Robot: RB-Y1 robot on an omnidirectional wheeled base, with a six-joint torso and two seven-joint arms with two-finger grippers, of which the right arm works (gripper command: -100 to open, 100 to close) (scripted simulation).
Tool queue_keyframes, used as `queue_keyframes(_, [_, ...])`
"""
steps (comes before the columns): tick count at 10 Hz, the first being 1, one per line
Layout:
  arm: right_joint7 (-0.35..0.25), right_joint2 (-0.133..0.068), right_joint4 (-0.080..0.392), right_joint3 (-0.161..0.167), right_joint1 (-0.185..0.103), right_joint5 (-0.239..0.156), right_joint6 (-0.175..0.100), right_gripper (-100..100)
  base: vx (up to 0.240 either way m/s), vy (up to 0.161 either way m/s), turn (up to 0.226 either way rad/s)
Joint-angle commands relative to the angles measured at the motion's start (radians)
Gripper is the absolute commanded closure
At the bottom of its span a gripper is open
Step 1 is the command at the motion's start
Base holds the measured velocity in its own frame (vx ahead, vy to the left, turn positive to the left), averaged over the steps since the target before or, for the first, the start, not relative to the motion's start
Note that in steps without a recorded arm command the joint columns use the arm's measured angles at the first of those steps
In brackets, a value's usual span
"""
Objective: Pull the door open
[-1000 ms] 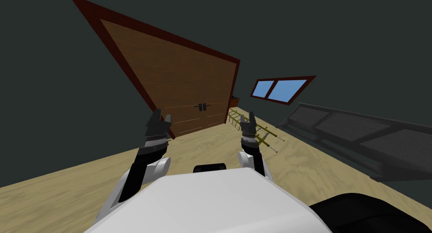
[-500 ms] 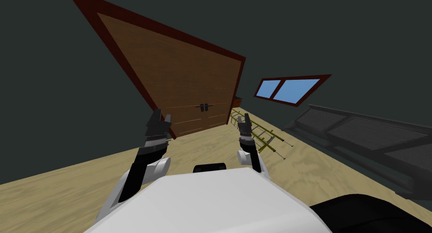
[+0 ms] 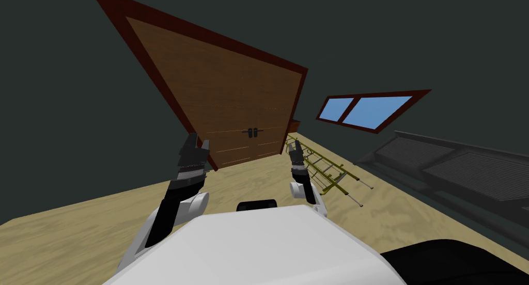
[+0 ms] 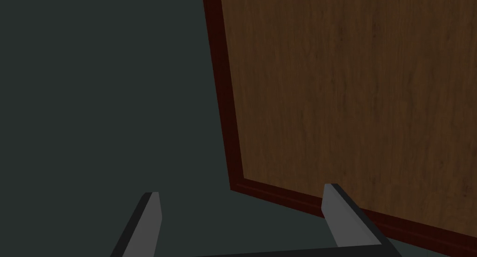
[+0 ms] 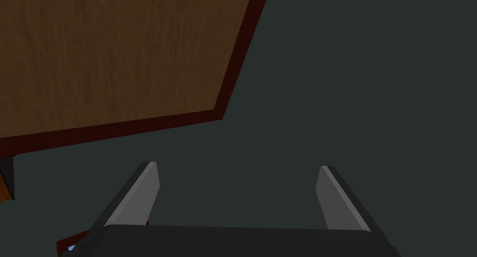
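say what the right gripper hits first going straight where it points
Likely the dark grey wall, just beside the corner of the brown wooden door's dark red frame, though depth from the right gripper is unclear.

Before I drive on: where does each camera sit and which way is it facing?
Head view: on the head, down and forward at the wooden door, ladder and window; both forearms, left gripper, right gripper.
Left wrist view: on the left hand, along its open fingers at a corner of the door frame.
Right wrist view: right hand, open fingers, another frame corner.
Shared: the door in all three.
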Motion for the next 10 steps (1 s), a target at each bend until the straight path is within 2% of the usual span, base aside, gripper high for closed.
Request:
queue_keyframes(1, [-0.015,-0.006,0.032,-0.005,-0.012,0.009,0.005,-100,0.122,0.033,0.071])
queue_keyframes(4, [-0.044,-0.019,0.100,-0.019,-0.044,0.023,0.017,-100,0.101,0.031,0.083])
queue_keyframes(5, [-0.044,-0.019,0.100,-0.019,-0.044,0.023,0.017,-100,0.066,0.007,0.028])
queue_keyframes(10, [-0.095,-0.040,0.219,-0.045,-0.100,0.048,0.037,-100,0.088,0.022,0.086])
